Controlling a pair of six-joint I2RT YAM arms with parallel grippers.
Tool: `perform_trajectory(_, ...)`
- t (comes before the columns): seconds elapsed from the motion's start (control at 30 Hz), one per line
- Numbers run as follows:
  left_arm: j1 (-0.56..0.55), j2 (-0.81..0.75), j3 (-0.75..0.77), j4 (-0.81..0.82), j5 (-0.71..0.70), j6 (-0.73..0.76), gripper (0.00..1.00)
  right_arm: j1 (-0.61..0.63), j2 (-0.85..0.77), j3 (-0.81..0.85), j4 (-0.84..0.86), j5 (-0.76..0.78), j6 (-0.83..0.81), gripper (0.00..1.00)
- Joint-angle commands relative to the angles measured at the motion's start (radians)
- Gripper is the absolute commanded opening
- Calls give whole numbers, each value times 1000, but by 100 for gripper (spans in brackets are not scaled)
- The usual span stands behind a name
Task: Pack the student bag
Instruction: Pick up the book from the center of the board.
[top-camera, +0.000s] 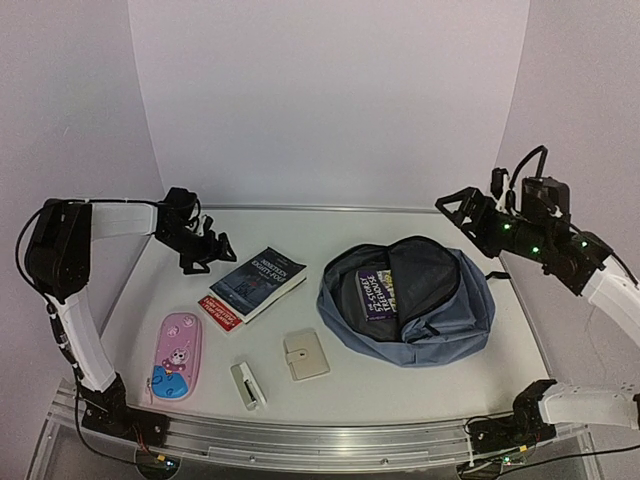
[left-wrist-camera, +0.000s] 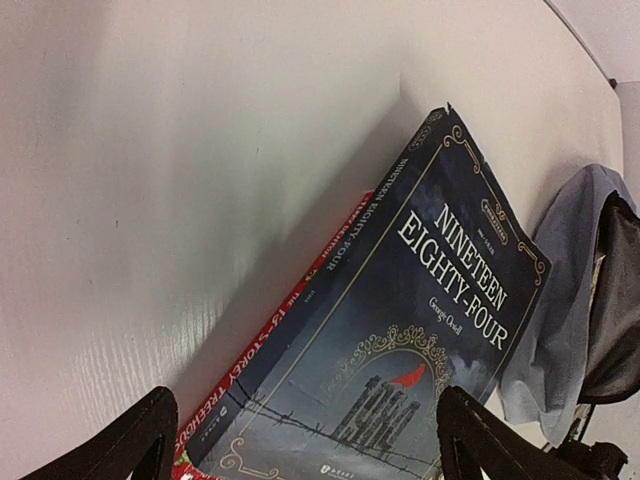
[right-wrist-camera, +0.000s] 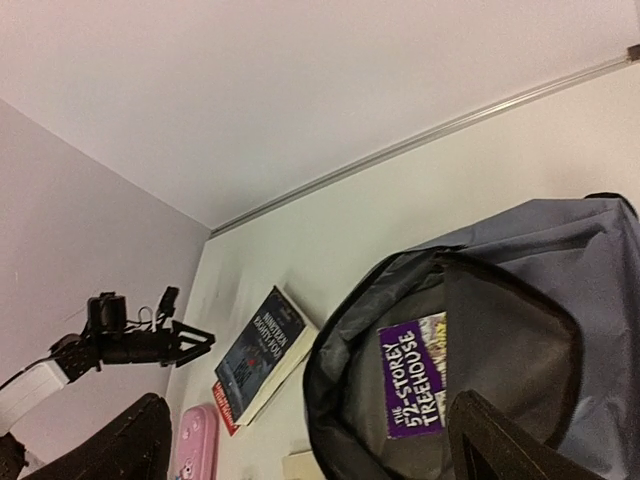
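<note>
The student bag (top-camera: 462, 318), slate-blue with black trim, lies on the right half of the table with its main opening unzipped and facing left. A purple book (top-camera: 378, 292) sits inside the opening, its cover also showing in the right wrist view (right-wrist-camera: 412, 385). My right gripper (top-camera: 462, 216) hangs open and empty above the bag's far right side (right-wrist-camera: 310, 440). My left gripper (top-camera: 212, 252) is open and empty at the back left, just left of a dark blue book (top-camera: 258, 280). That book (left-wrist-camera: 420, 300) lies between and beyond my left fingers (left-wrist-camera: 305, 432).
The dark blue book rests on a thin red book (top-camera: 220, 312). A pink pencil case (top-camera: 177, 355), a small white stapler-like item (top-camera: 248, 385) and a beige wallet (top-camera: 305, 354) lie toward the front. Walls close in the table at the back and sides.
</note>
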Motion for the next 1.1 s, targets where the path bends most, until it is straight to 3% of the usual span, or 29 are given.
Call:
perform_trajectory(0.0, 12, 40, 30, 45, 138, -18, 89, 156, 96, 19, 84, 84, 69, 96)
perform_trajectory(0.1, 12, 45, 0, 75, 176, -37, 88, 301, 202, 34, 164, 131, 104, 94)
perform_trajectory(0.2, 12, 55, -15, 86, 176, -44, 88, 415, 318, 65, 251, 196, 134, 85)
perform_trajectory(0.37, 10, 70, -17, 81, 169, -40, 88, 507, 512, 126, 423, 185, 209, 78)
perform_trajectory(0.5, 9, 71, -30, 81, 173, -37, 86, 533, 655, 146, 576, 120, 315, 74)
perform_trajectory(0.7, 4, 64, -60, 107, 189, -46, 85, 559, 914, 275, 645, 77, 389, 79)
perform_trajectory(1.07, -15, 72, -55, 111, 165, -43, 84, 572, 1158, 424, 603, 314, 480, 81)
